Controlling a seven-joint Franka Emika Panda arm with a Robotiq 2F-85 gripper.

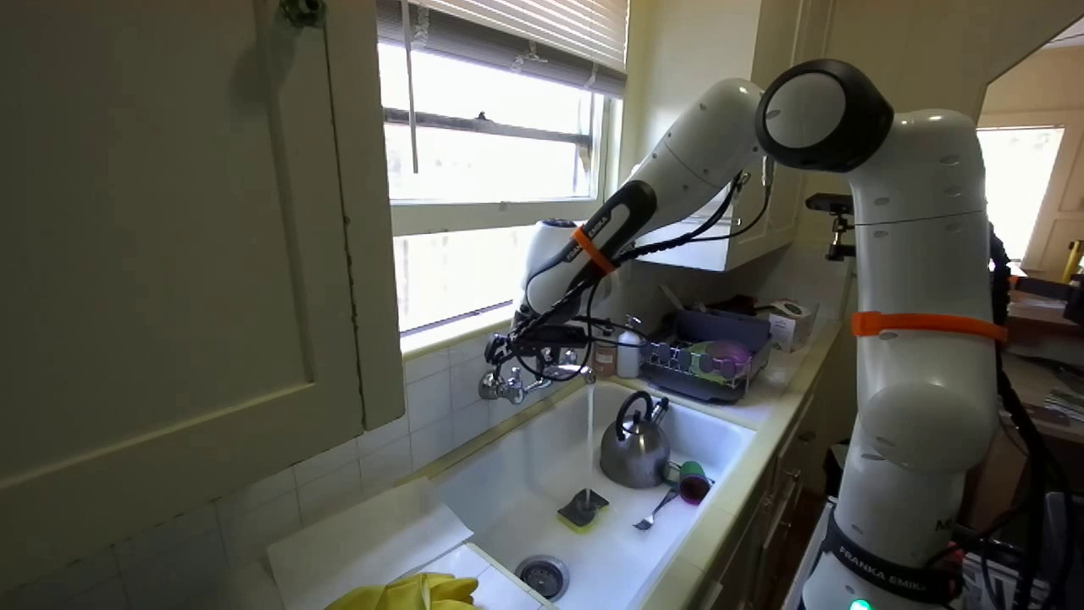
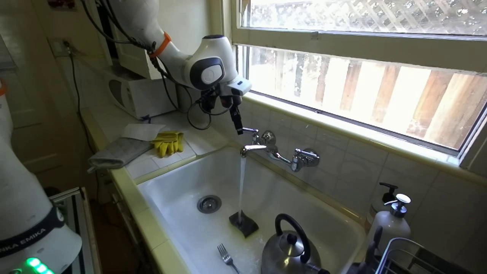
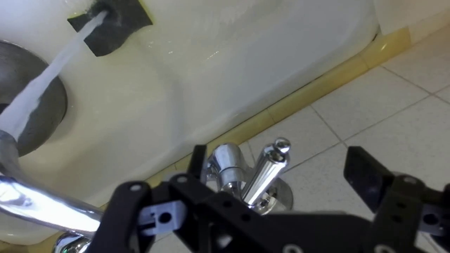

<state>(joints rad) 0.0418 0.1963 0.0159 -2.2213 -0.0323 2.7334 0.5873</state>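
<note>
Kettle (image 3: 45,109), steel, in sink (image 3: 197,56). Tap spout (image 3: 45,209), chrome, water (image 3: 52,72) running. Sponge (image 3: 119,28), dark-topped, under the water. Tap handle (image 3: 265,172), chrome, on tiled wall (image 3: 383,116), seen between the jaws; contact cannot be told. Claw (image 3: 277,168), released, jaws spread wide.

chrome tap handle (image 3: 264,174), seemingly level

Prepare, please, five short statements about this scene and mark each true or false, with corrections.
1. Water falls from the spout onto the sponge. True.
2. The gripper is shut. False: the gripper is open, a tap handle showing between its jaws in the wrist view.
3. The kettle stands on the counter. False: the kettle stands in the sink.
4. The fork lies in the sink. True.
5. Yellow gloves lie beside the sink. True.
</note>
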